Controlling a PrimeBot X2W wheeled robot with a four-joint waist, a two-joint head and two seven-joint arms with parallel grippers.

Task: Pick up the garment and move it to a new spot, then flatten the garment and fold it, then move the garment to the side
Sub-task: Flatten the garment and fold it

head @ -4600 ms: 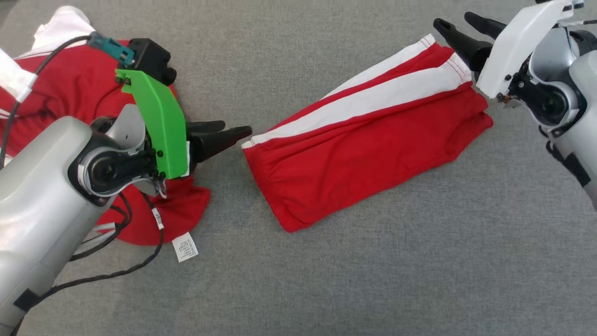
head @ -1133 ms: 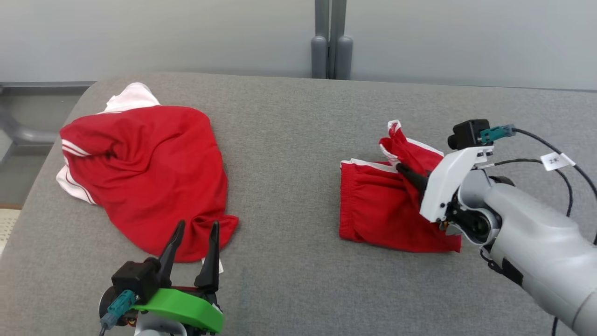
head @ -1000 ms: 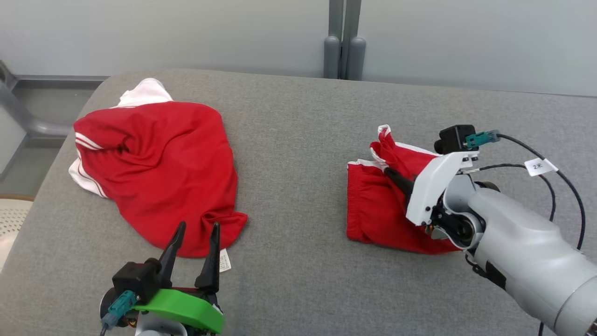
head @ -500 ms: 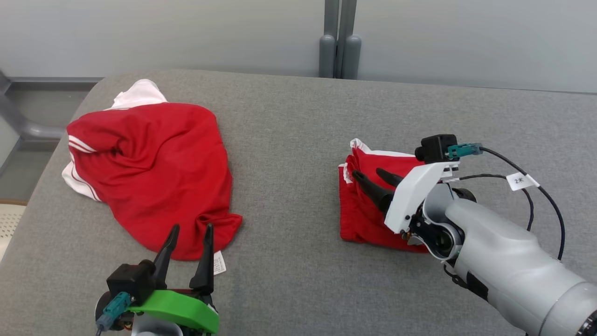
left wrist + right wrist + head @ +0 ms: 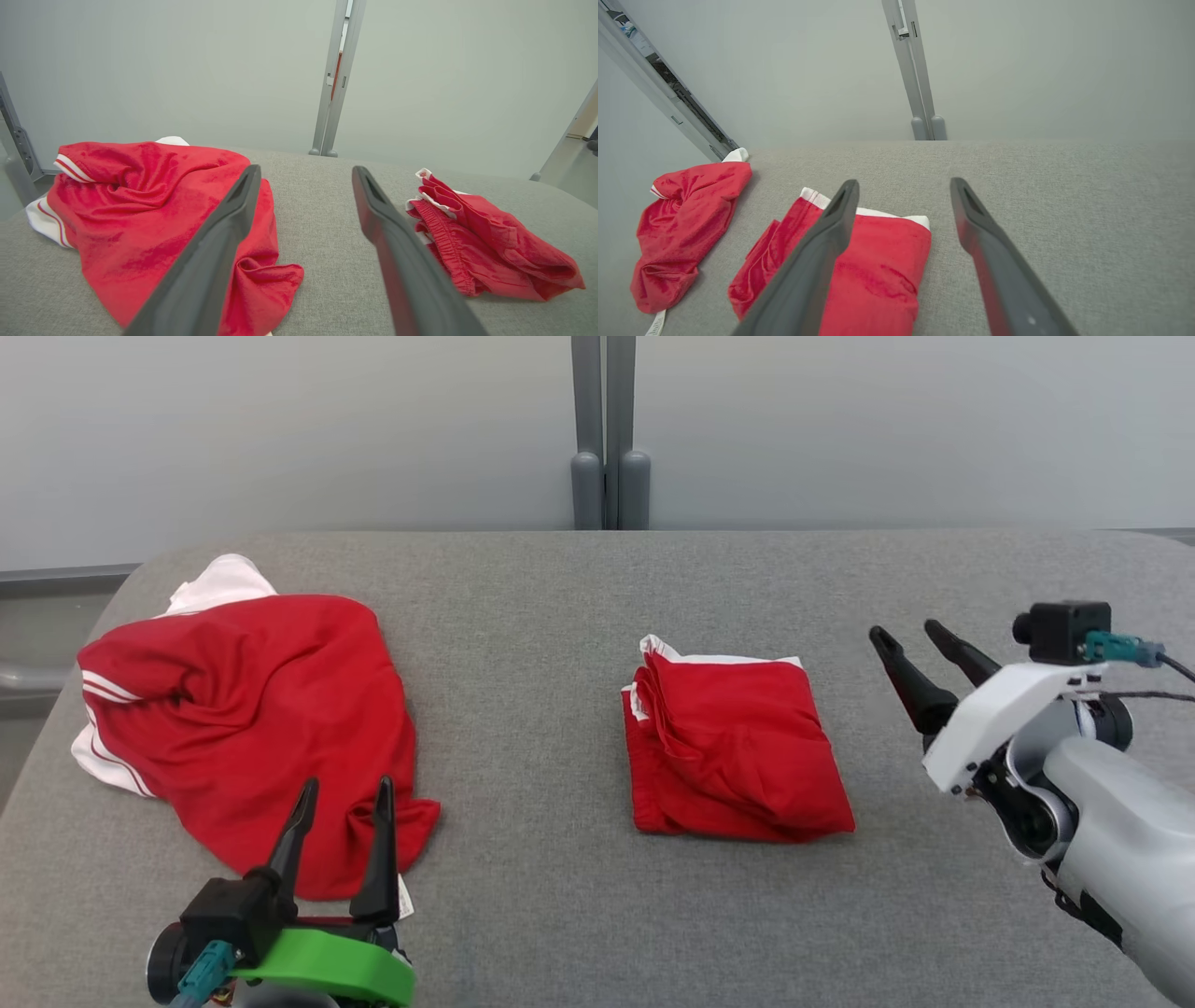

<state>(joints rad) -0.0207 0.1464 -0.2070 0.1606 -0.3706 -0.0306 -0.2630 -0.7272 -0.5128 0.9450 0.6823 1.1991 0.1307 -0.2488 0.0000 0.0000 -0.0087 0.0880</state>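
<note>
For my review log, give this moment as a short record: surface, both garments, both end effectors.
surface: grey padded table
folded red garment: mid-table, nothing touching it
crumpled red garment: table's left part
left end effector: open, empty, by the crumpled garment's near edge
right end effector: open, empty, right of the folded garment, apart from it

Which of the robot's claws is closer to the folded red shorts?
Right. The right gripper sits open just to the right of the folded shorts, not touching. The left gripper is farther away, open by the near edge of the crumpled red top.
</note>
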